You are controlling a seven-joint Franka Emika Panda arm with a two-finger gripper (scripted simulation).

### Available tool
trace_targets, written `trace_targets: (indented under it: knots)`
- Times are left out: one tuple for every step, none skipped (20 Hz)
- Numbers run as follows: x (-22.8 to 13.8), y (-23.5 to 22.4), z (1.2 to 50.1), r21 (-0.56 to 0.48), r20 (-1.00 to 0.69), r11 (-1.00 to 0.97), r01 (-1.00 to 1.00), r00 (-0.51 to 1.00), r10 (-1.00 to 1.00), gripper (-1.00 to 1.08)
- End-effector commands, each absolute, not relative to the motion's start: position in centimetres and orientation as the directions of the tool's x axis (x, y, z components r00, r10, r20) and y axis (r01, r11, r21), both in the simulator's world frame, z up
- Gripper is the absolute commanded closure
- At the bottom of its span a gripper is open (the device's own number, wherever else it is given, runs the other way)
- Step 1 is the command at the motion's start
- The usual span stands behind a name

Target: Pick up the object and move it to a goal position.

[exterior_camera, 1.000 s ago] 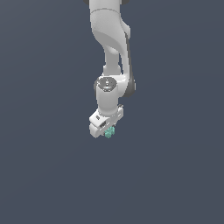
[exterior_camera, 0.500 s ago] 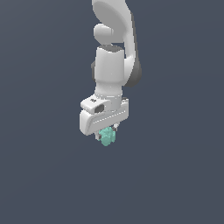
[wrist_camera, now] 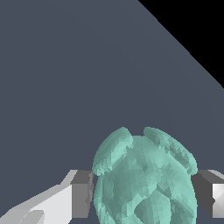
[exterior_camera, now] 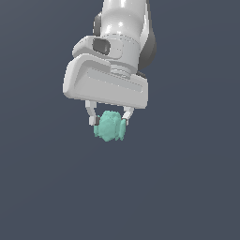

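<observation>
Arm: one white Panda arm (exterior_camera: 123, 33) coming down from the top of the exterior view, wrist block wide and chunky, pretty much filling the upper middle.

Claw: the claw (exterior_camera: 109, 123) is clamped on the object, one finger (exterior_camera: 92, 116) on each side, pressed right against it.

Object: teal-green lumpy object (exterior_camera: 109, 126) with rounded knobs, sitting between the fingertips and hanging a bit below them. It's narrower than the white block above it.

Wrist view: the object (wrist_camera: 144, 179) fills the lower middle, with a grey pad (wrist_camera: 82, 193) touching each flank.

Surroundings: flat dark grey-blue surface (exterior_camera: 42, 187), with black beyond its edge at the wrist view's upper right. I honestly can't tell if that's a table or how high the object is off it, no shadow to go by.

In the way: the claw's fingers cover the object's sides in the exterior view.
</observation>
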State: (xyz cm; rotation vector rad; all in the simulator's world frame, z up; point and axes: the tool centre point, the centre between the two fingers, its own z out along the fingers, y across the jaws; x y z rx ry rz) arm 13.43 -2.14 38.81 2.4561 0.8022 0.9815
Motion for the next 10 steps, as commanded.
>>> trace_targets:
  knots:
    - [13.5, -2.1, 41.6, 0.551, 0.532, -0.768, 0.327, 0.572, 0.624, 1.08]
    - [13.4, -2.1, 42.4, 0.558, 0.54, -0.768, 0.315, 0.565, 0.624, 1.08]
    - [13.4, -2.1, 43.1, 0.564, 0.547, -0.768, 0.304, 0.559, 0.623, 1.08]
    - [13.4, -2.1, 43.7, 0.569, 0.553, -0.768, 0.294, 0.554, 0.622, 1.08]
    - [13.3, -2.1, 44.3, 0.574, 0.558, -0.768, 0.285, 0.549, 0.622, 1.08]
    - [13.3, -2.1, 44.8, 0.578, 0.563, -0.767, 0.278, 0.545, 0.621, 1.08]
    - [13.2, -2.1, 45.2, 0.581, 0.567, -0.767, 0.271, 0.542, 0.621, 1.08]
    - [13.2, -2.1, 45.6, 0.584, 0.57, -0.767, 0.265, 0.539, 0.621, 1.08]
    - [13.1, -2.1, 45.9, 0.587, 0.573, -0.767, 0.26, 0.536, 0.62, 1.08]
    - [13.1, -2.1, 46.2, 0.589, 0.575, -0.766, 0.256, 0.533, 0.62, 1.08]
